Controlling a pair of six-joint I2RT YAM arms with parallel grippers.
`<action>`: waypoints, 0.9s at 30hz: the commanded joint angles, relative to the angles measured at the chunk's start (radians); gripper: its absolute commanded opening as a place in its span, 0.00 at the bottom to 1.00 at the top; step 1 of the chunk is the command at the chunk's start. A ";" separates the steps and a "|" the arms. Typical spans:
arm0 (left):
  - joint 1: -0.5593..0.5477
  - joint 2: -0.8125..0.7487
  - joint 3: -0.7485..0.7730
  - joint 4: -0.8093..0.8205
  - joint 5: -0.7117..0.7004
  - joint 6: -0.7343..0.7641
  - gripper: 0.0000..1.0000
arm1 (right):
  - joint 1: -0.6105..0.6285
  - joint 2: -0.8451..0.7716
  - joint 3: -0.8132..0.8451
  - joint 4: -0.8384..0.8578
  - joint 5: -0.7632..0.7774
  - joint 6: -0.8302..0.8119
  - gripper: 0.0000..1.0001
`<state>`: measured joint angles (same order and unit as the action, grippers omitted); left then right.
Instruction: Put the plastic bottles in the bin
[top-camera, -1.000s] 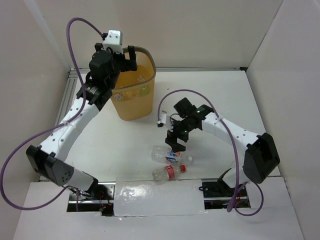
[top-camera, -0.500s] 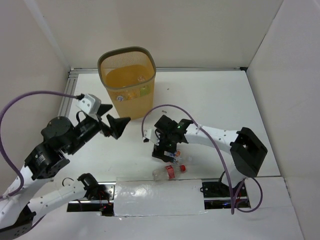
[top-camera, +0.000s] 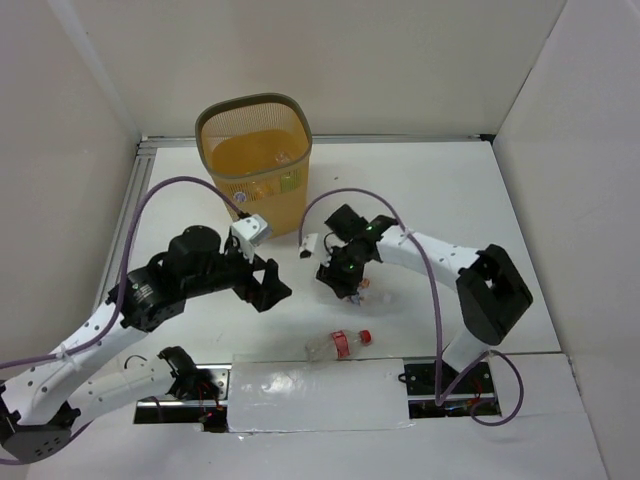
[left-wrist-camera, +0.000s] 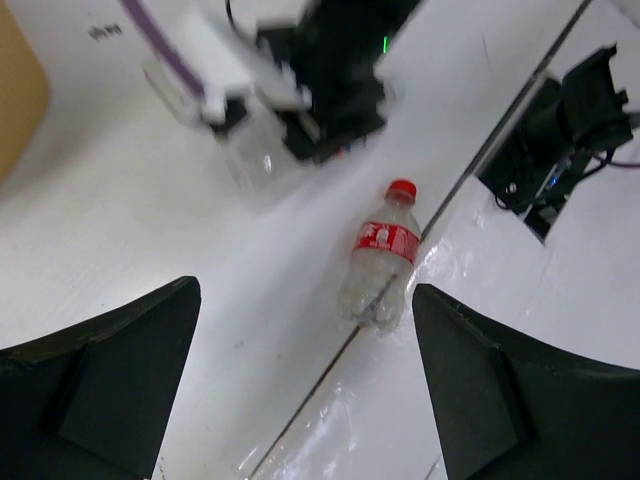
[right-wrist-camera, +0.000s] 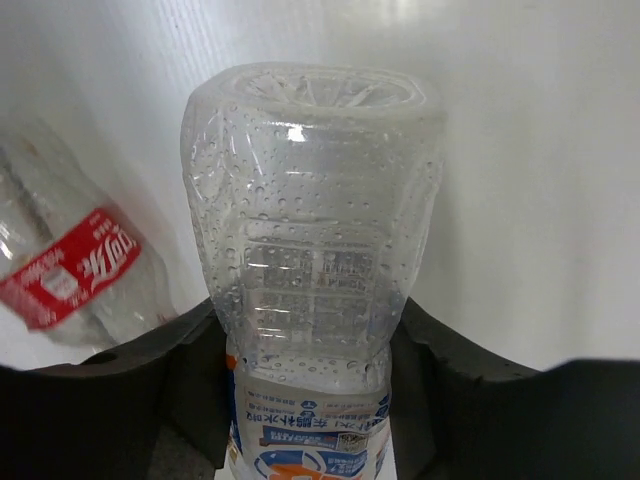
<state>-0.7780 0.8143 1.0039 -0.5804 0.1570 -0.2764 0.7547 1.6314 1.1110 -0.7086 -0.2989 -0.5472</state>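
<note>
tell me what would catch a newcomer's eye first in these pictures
The tall orange mesh bin at the back of the table stands out first. At mid-table the right gripper has its fingers pressed on both sides of a clear bottle with a blue-printed label. A red-label bottle lies on its side near the front edge, and the left gripper hangs wide open just left of it.

So the orange mesh bin (top-camera: 265, 200) sits at the far side of the table (top-camera: 450, 200). The left end effector (top-camera: 270, 288) hangs near the middle, fingers spread wide. The right end effector (top-camera: 343, 275) is close by, over a clear bottle (top-camera: 362, 284) that's mostly hidden underneath. A red-capped bottle (top-camera: 338, 343) lies alone by the near edge.
</note>
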 joint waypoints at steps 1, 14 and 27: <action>-0.010 0.000 -0.001 0.040 0.081 0.005 1.00 | -0.137 -0.108 0.084 -0.132 -0.155 -0.161 0.12; -0.438 0.356 0.008 0.102 -0.266 -0.006 1.00 | -0.453 -0.105 0.774 -0.289 -0.425 -0.177 0.14; -0.518 0.460 -0.059 0.197 -0.453 -0.113 1.00 | -0.235 0.206 1.191 0.337 -0.395 0.245 0.13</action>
<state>-1.2858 1.2640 0.9657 -0.4324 -0.2218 -0.3393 0.4526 1.7721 2.2581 -0.5545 -0.7345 -0.4038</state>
